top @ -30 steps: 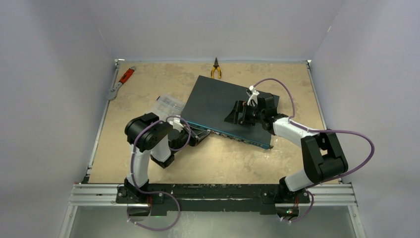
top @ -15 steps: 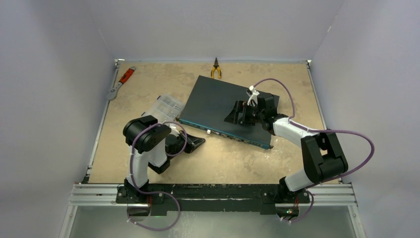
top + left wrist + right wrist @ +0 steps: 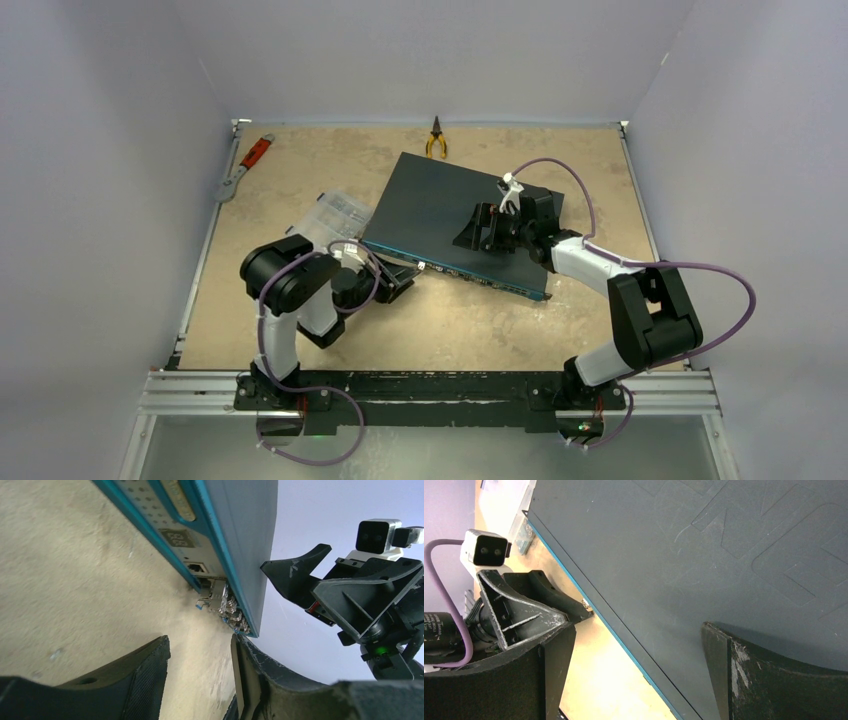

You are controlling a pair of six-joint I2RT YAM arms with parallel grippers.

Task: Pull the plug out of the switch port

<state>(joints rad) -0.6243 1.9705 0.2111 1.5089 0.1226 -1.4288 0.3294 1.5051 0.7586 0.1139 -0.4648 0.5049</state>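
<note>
The switch (image 3: 450,205) is a flat dark-teal box lying at an angle mid-table. Its blue-edged front face (image 3: 170,525) shows an empty port (image 3: 199,568) and metal cages (image 3: 222,602). A small white plug shows at the front face, near my left gripper. My left gripper (image 3: 400,283) sits low on the table just off the switch's front left corner. It is open (image 3: 200,647), with only bare table between the fingers (image 3: 150,675). My right gripper (image 3: 478,228) hangs wide open over the switch (image 3: 724,555). Both fingers are above the lid.
A clear plastic compartment box (image 3: 335,213) lies against the switch's left end, behind my left arm. Yellow-handled pliers (image 3: 436,140) lie at the back edge. A red-handled wrench (image 3: 245,163) lies at the back left. Grey walls close in three sides.
My left gripper drew back from the switch's front face toward the near left, then its jaws parted. The right arm and the switch have not moved.
</note>
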